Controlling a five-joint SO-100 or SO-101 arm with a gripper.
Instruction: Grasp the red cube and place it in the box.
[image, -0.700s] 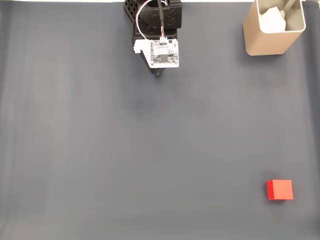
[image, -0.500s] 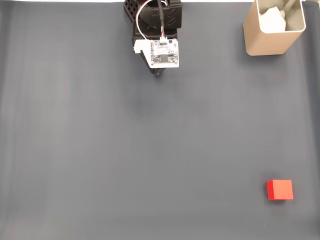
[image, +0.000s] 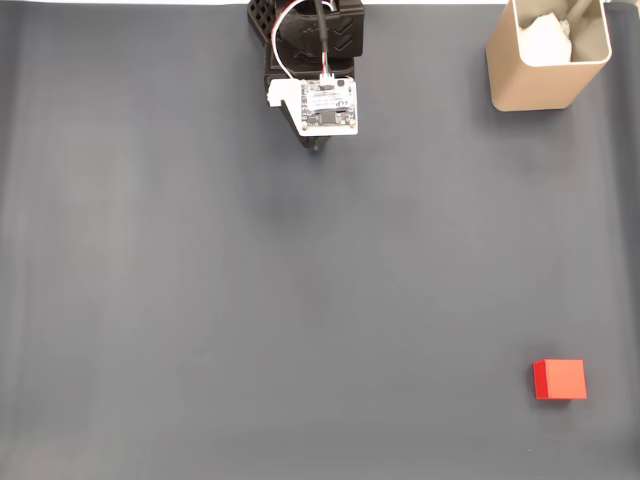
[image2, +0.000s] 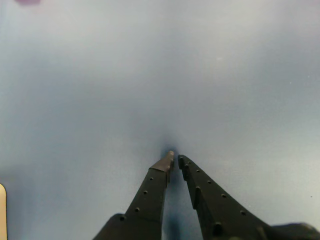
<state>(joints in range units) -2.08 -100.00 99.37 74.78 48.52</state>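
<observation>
While my gripper (image2: 174, 158) sits closed and empty, tips nearly touching just above the dark desk (image: 200, 300), red cube (image: 559, 380) at lower right of the fixed view, box (image: 545, 75) upright at upper right, well apart.

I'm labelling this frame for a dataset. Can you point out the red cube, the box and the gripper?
red cube (image: 559, 379), fixed view, middle of its top face.
box (image: 530, 88), fixed view, its beige front wall.
gripper (image2: 175, 159), wrist view, midway between its nearly touching fingertips.

No legible text anywhere; circuit board (image: 328, 105) markings too small.
</observation>
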